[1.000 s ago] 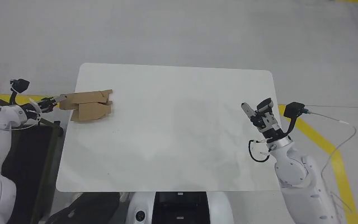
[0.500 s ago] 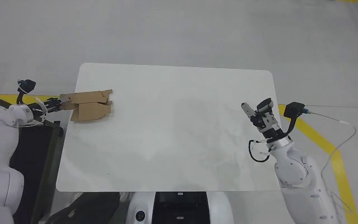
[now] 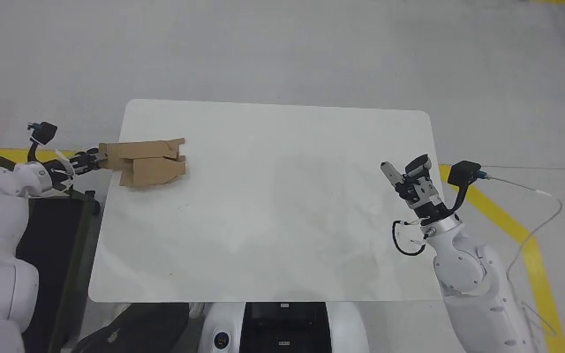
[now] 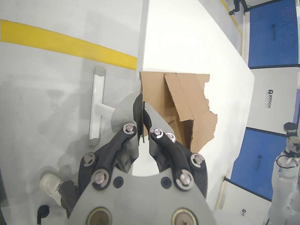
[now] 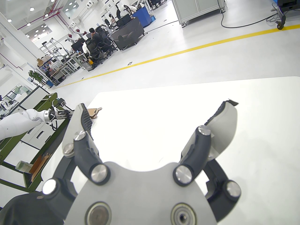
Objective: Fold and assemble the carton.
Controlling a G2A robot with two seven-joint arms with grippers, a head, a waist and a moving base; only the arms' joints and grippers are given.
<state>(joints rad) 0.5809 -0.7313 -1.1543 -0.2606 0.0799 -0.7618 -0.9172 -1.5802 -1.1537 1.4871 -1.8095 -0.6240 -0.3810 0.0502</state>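
My left pincer (image 4: 141, 112) clamps the cardboard carton (image 4: 180, 104) at the table (image 4: 187, 36) edge. My right pincer (image 5: 154, 108) hangs spread apart.

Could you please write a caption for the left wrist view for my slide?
Left gripper shut on the edge of the brown carton at the white table rim.

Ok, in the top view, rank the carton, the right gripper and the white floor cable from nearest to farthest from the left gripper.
1. carton: clamped in the left gripper, at the table's left edge.
2. right gripper: open, over the table's right side.
3. white cable: on the floor, beyond the right arm.
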